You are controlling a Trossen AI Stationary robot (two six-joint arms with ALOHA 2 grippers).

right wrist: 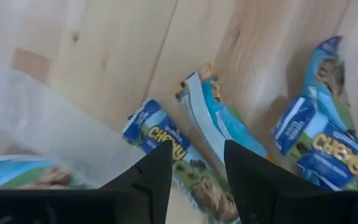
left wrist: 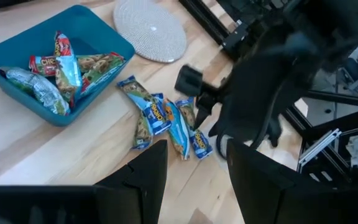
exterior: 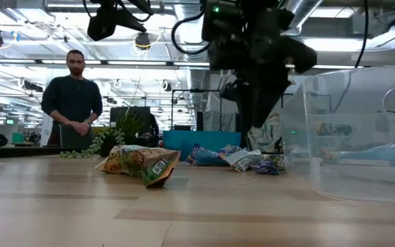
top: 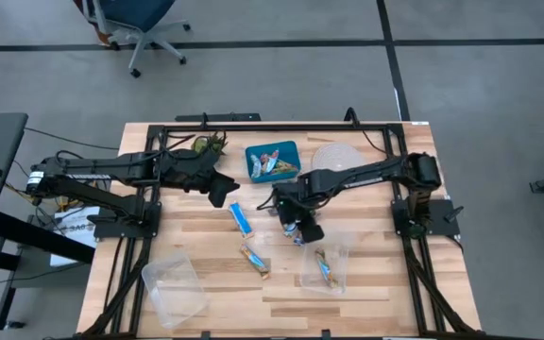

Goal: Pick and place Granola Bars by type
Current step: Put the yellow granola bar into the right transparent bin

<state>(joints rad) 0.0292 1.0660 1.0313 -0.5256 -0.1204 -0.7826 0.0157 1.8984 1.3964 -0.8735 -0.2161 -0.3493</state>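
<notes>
The right claw [top: 297,229] hangs with fingers spread over a cluster of glossy blue-white granola bars [right wrist: 191,165] on the pale plank desk [top: 385,274], just beside a clear plastic container [top: 325,267] holding one bar. The left claw [left wrist: 194,171], also spread, is poised near the teal bin [left wrist: 98,37] of mixed wrappers. The high view and the left wrist view both resolve the round woven mat [left wrist: 151,28]. The low view alone shows a person [exterior: 73,96] standing beyond the desk.
</notes>
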